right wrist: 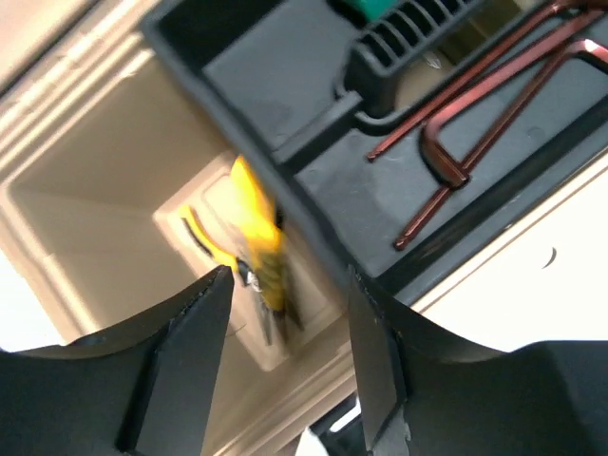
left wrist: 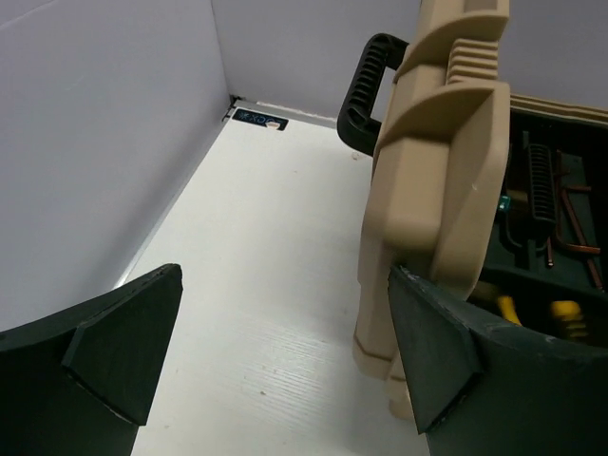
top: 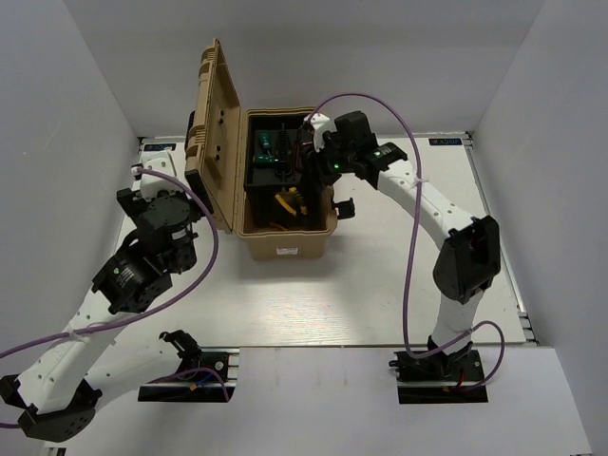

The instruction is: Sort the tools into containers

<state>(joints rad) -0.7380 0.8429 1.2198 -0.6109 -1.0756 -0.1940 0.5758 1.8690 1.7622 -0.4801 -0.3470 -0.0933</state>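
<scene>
The tan toolbox stands open at the table's middle, its lid upright. My right gripper hovers over the box, and in the right wrist view it is open. A blurred pair of yellow-handled pliers shows loose between and below its fingers, over the box floor. Another yellow handle lies on that floor. Three brown hex keys rest in the black inner tray, beside a green screwdriver handle. My left gripper is open and empty, just left of the lid.
White walls close in the table on the left, back and right. The box's black carry handle sticks out behind the lid. Bare white tabletop lies left of the box, under my left gripper.
</scene>
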